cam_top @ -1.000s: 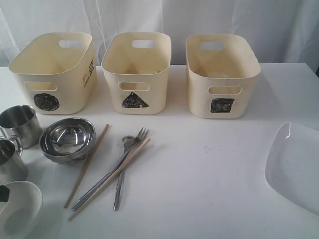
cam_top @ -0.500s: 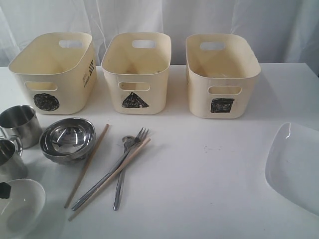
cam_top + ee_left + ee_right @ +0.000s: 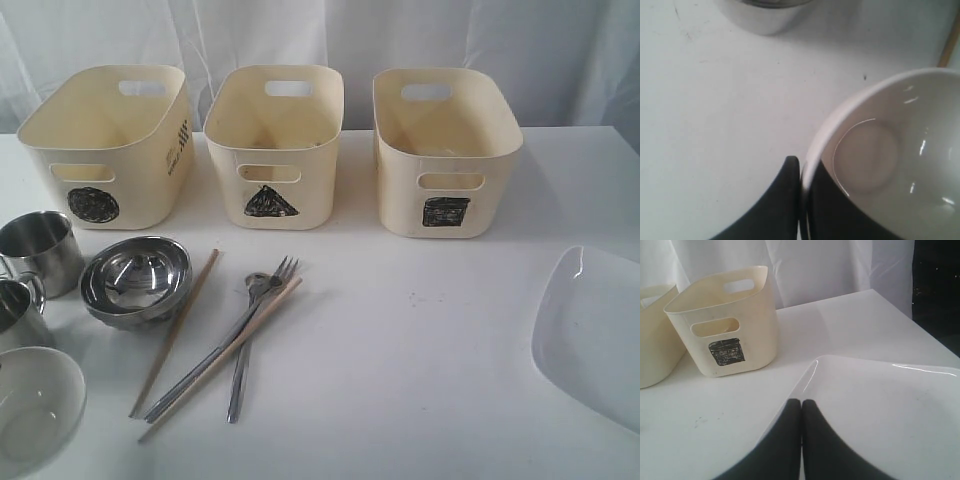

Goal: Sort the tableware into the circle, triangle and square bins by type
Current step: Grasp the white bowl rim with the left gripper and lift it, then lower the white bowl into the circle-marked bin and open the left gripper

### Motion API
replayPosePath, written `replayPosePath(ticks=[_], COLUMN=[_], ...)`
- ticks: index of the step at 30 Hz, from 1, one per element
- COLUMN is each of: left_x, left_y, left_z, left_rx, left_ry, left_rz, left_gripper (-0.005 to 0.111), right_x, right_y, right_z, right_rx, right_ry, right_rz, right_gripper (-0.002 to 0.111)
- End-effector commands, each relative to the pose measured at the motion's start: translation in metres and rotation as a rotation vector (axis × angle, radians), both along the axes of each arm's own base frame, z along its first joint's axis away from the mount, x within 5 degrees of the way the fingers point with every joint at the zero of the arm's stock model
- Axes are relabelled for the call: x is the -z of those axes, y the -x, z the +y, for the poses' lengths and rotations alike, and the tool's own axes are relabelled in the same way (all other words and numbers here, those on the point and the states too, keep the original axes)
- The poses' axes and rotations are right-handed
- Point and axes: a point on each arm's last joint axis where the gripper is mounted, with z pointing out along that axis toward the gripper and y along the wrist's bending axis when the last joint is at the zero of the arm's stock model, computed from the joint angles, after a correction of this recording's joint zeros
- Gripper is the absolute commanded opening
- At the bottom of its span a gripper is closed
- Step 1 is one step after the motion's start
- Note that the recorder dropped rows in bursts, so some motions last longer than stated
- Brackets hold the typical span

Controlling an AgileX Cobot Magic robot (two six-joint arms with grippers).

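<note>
Left gripper (image 3: 801, 170) clenched on the rim of the small white bowl (image 3: 35, 410), one finger inside, one outside. Bowl sits at 8 o'clock, nearest corner of the exterior view; can't tell if it's off the table. Right gripper (image 3: 801, 402) pinched closed, nothing between the fingers, tips well above the table, pointing toward the white plate (image 3: 595, 335) at 4 o'clock; no contact. Further back at 9: steel mugs (image 3: 40, 250), steel bowl (image 3: 135, 280) just beside them. Chopsticks (image 3: 175, 335), fork (image 3: 284, 270) and other cutlery lie crossed toward 7. Far row: circle bin (image 3: 105, 140) at 10, triangle bin (image 3: 272, 145) at 12, square bin (image 3: 445, 150) at 1, all upright.
</note>
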Motion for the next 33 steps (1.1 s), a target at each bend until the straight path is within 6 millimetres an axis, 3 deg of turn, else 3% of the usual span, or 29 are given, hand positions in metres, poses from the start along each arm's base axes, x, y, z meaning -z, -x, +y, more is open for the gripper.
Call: replayPosePath(ticks=[1,4,7,8,9,10,11,12,14,17,19,22,29,33], left_x=[-0.023,-0.045,-0.092,-0.099,-0.113,-0.12,-0.128,-0.13,-0.135,-0.151,-0.149,-0.12,-0.07,-0.059], left_y=[0.004,-0.001,-0.024,-0.031,-0.05,-0.06,-0.087,-0.099,-0.156,-0.218,-0.253,-0.298,-0.325,-0.329], left_z=[-0.006,-0.007,-0.004,-0.003,-0.001,0.0,0.002,0.003,0.004,0.007,0.009,0.014,0.017,0.018], left_rx=[0.042,0.042,0.035,0.032,0.012,0.007,0.004,0.005,0.015,0.02,0.011,-0.027,-0.045,-0.019], left_ry=[0.039,0.051,0.019,0.008,-0.008,-0.016,-0.03,-0.033,-0.041,-0.068,-0.079,-0.105,-0.121,-0.15], left_rz=[-0.063,-0.161,-0.393,-0.438,-0.516,-0.543,-0.567,-0.571,-0.566,-0.665,-0.711,-0.765,-0.723,-0.719], left_gripper=[0.0,0.0,0.0,0.0,0.0,0.0,0.0,0.0,0.0,0.0,0.0,0.0,0.0,0.0], right_x=[-0.002,-0.002,-0.002,-0.002,-0.002,-0.002,-0.002,-0.002,-0.002,-0.002,-0.002,-0.002,-0.002,-0.002], right_y=[0.0,0.0,0.0,0.0,0.0,0.0,0.0,0.0,0.0,0.0,0.0,0.0,0.0,0.0], right_z=[0.0,0.0,0.0,0.0,0.0,0.0,0.0,0.0,0.0,0.0,0.0,0.0,0.0,0.0], right_rx=[-0.008,-0.008,-0.008,-0.008,-0.008,-0.008,-0.008,-0.008,-0.008,-0.008,-0.008,-0.008,-0.008,-0.008], right_ry=[0.007,0.007,0.007,0.007,0.007,0.007,0.007,0.007,0.007,0.007,0.007,0.007,0.007,0.007], right_rz=[-0.008,-0.008,-0.008,-0.008,-0.008,-0.008,-0.008,-0.008,-0.008,-0.008,-0.008,-0.008,-0.008,-0.008], right_gripper=[0.0,0.0,0.0,0.0,0.0,0.0,0.0,0.0,0.0,0.0,0.0,0.0,0.0,0.0])
